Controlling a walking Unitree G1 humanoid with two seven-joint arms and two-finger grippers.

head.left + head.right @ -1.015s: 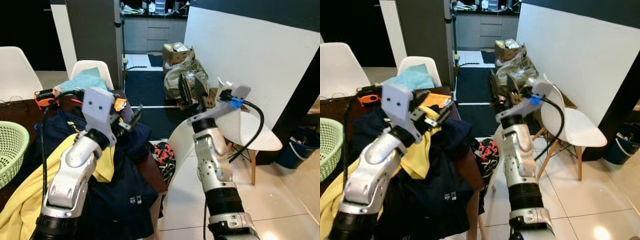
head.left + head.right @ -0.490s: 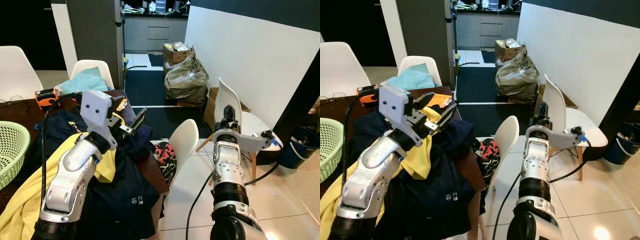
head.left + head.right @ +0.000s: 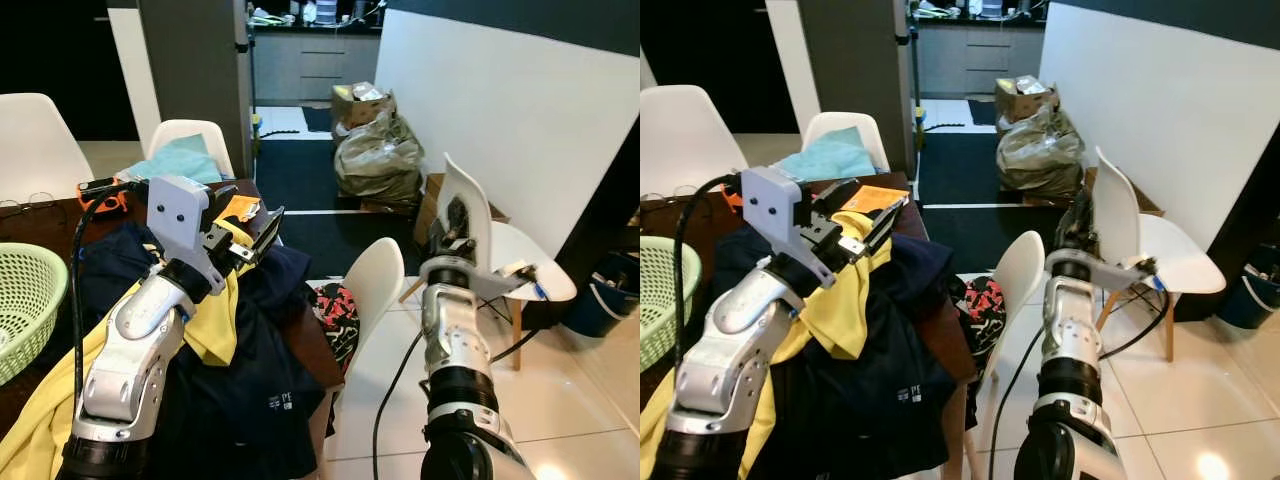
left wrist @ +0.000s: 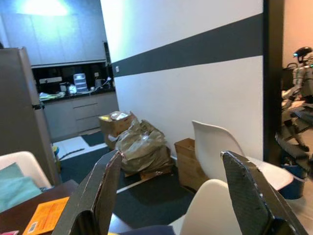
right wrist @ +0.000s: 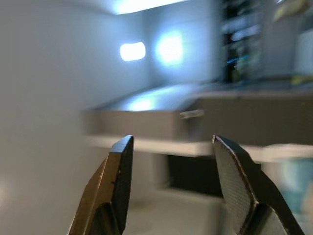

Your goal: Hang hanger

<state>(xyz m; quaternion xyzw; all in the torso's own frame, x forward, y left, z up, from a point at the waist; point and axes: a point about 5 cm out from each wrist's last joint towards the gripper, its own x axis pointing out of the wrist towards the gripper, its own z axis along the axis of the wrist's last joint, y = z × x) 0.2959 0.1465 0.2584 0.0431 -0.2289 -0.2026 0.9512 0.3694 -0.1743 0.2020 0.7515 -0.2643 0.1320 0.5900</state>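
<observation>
In the left eye view we see our left gripper (image 3: 250, 232) raised over the pile of clothes (image 3: 250, 330) that covers the right edge of the dark table (image 3: 40, 225). Its fingers stand apart and hold nothing. Under the arm lie a yellow garment (image 3: 215, 335) and a navy one. A green basket (image 3: 25, 305) sits at the table's left edge. Our right gripper (image 3: 455, 222) points up in front of a white chair (image 3: 500, 250) by the wall; from here we cannot tell how its fingers stand.

In the right eye view the same scene repeats. An orange sheet (image 3: 872, 198) lies at the far edge of the table, and a turquoise cloth (image 3: 835, 160) rests on the chair behind it. We find no hanger anywhere — it may be under the clothes, but we cannot tell.

In the left wrist view both fingers (image 4: 100, 188) are wide apart, with only the room between them: bags (image 4: 139, 144) and boxes by the wall.

In the right wrist view the picture is blurred, yet the two fingers (image 5: 115, 181) are clearly apart and empty.

So we judge the task is at its start — the hanger is neither found nor held, and no rail to hang it on is visible.
</observation>
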